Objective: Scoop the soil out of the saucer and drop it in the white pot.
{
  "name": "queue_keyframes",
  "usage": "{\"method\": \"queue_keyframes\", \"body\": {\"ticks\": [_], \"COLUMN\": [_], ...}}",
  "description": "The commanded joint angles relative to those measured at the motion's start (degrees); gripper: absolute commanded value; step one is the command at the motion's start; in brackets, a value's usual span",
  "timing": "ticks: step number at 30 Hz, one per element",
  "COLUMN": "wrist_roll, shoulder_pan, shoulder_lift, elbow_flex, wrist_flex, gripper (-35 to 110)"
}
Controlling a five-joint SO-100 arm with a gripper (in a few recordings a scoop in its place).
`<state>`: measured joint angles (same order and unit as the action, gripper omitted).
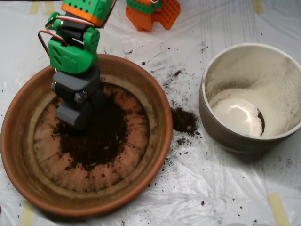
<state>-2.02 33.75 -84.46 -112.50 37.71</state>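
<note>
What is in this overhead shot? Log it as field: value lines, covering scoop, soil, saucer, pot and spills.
scoop: grey, down in the saucer at the left edge of the soil pile
soil: dark heap on the saucer's centre
saucer: terracotta, left of frame, ridged base partly bare
white pot: right of frame, dusty inside, small dark trace at bottom
spilled soil: clump on the plastic sheet between saucer and pot

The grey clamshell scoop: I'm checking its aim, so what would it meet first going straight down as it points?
Most likely the dark crumbly soil heaped in the round terracotta saucer; the grey clamshell scoop looks right at the pile's upper-left edge, though height is unclear from overhead.
</note>
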Motion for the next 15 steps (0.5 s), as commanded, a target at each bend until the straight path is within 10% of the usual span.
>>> {"method": "queue_keyframes", "body": {"ticks": [1,15], "wrist_roll": [-2.55,-6.68], "shoulder_pan": [1.41,-6.06], "shoulder_lift": [-7.03,-33.57], "elbow_flex": [-0.88,-13.10], "wrist_flex": [-4.48,-4.04], "gripper": [0,-1]}}
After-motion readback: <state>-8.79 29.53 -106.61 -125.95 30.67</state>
